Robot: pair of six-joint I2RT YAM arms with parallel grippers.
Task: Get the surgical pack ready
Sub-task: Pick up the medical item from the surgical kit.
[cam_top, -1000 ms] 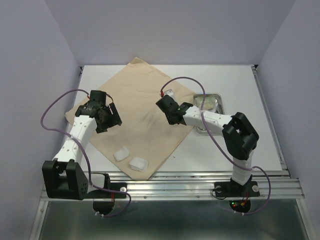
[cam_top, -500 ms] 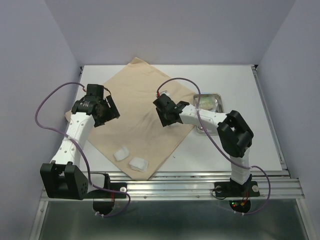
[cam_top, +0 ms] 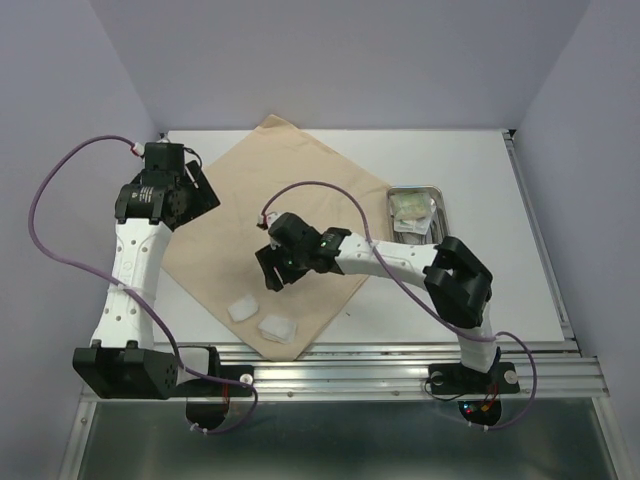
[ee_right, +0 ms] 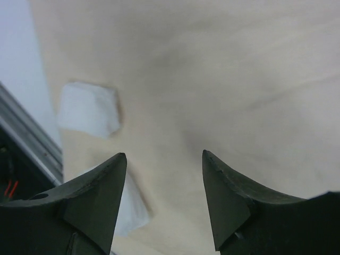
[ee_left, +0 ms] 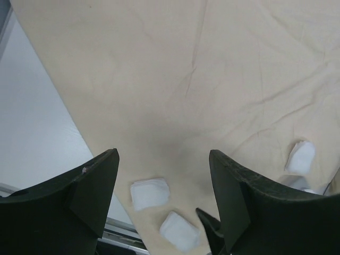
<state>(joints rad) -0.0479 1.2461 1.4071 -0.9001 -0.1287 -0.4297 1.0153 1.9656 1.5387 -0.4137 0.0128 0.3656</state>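
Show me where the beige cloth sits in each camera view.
Top external: the beige cloth lies as a diamond, centre-left on the table.
Left wrist: the cloth fills most of the frame, bare table at left.
Right wrist: the cloth fills nearly everything.
Shared landmark: white gauze pads on its near corner.

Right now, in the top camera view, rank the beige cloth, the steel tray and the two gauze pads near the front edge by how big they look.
Largest: beige cloth, by far.
Next: steel tray.
Smallest: left gauze pad and right gauze pad, too alike to rank.
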